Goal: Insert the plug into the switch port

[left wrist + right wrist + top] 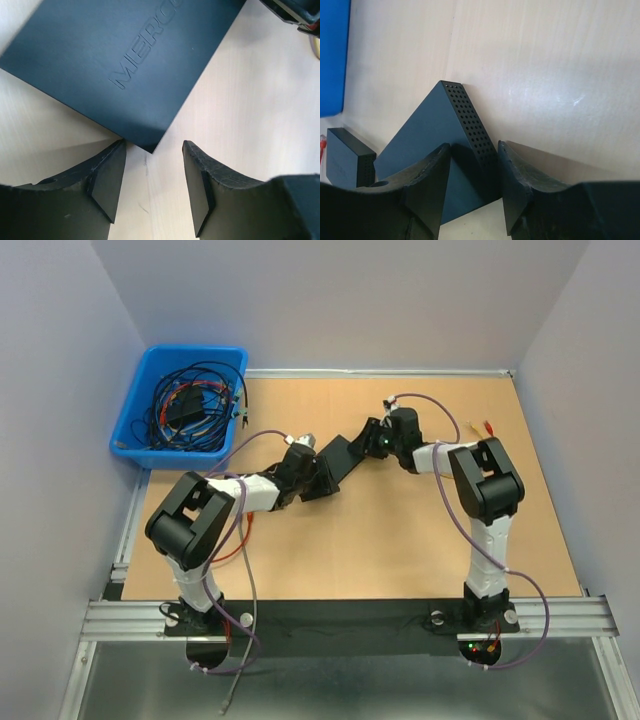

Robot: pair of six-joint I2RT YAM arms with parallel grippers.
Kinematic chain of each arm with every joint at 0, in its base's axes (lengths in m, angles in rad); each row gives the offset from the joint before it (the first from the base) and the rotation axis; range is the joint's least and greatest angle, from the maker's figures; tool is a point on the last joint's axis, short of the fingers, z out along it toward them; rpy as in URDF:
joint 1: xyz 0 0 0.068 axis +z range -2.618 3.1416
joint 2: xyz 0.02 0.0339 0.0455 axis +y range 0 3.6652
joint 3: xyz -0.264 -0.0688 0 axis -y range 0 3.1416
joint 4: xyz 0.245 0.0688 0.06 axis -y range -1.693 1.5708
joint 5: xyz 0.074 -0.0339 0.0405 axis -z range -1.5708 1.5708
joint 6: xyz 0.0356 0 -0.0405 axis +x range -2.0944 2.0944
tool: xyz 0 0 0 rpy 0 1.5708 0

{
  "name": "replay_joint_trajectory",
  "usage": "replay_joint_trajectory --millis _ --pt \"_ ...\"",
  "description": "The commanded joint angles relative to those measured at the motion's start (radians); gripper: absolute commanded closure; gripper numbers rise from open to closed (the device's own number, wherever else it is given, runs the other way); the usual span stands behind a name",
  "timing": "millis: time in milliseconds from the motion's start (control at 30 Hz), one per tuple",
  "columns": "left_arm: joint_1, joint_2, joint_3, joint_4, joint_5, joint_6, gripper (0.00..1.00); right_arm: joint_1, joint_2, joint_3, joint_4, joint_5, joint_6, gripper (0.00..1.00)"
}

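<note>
Left gripper (153, 146): jaws held roughly half open, nothing gripped, switch (338, 462) corner caught just between the tips. Switch is laid mid-desk (400, 540), long axis run near-left to far-right; port face not seen. Right gripper (474, 147): jaws set astride its perforated end, grip cannot be told. Switch should be braced from both ends before the likely plug (487, 426), far right, is fetched
</note>
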State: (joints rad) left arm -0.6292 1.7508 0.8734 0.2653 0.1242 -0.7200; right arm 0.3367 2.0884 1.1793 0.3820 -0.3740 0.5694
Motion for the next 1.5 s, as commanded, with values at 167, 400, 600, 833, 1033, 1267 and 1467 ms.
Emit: replay_joint_trajectory --millis 167,400,600,833,1033,1267,1467 --pt "-0.020 -0.062 -0.053 -0.090 -0.008 -0.006 0.39 0.033 -0.088 0.013 -0.290 0.107 -0.118 0.43" --pt "-0.020 -0.062 -0.062 -0.090 -0.021 0.010 0.39 0.022 -0.163 0.029 -0.377 0.201 -0.178 0.39" --pt "-0.020 -0.065 -0.054 -0.100 -0.031 0.027 0.39 0.001 -0.232 0.010 -0.434 0.271 -0.204 0.39" --pt "-0.018 -0.105 -0.088 -0.103 -0.069 0.045 0.39 -0.062 -0.274 0.074 -0.537 0.365 -0.269 0.40" --pt "-0.020 -0.079 -0.218 0.072 -0.052 0.044 0.40 -0.108 -0.237 0.121 -0.572 0.428 -0.273 0.47" --pt "-0.021 -0.076 -0.277 0.207 -0.032 0.053 0.41 -0.120 -0.157 0.200 -0.577 0.468 -0.275 0.50" --pt "-0.021 -0.030 -0.264 0.222 -0.009 0.062 0.41 -0.126 -0.071 0.310 -0.618 0.517 -0.310 0.50"
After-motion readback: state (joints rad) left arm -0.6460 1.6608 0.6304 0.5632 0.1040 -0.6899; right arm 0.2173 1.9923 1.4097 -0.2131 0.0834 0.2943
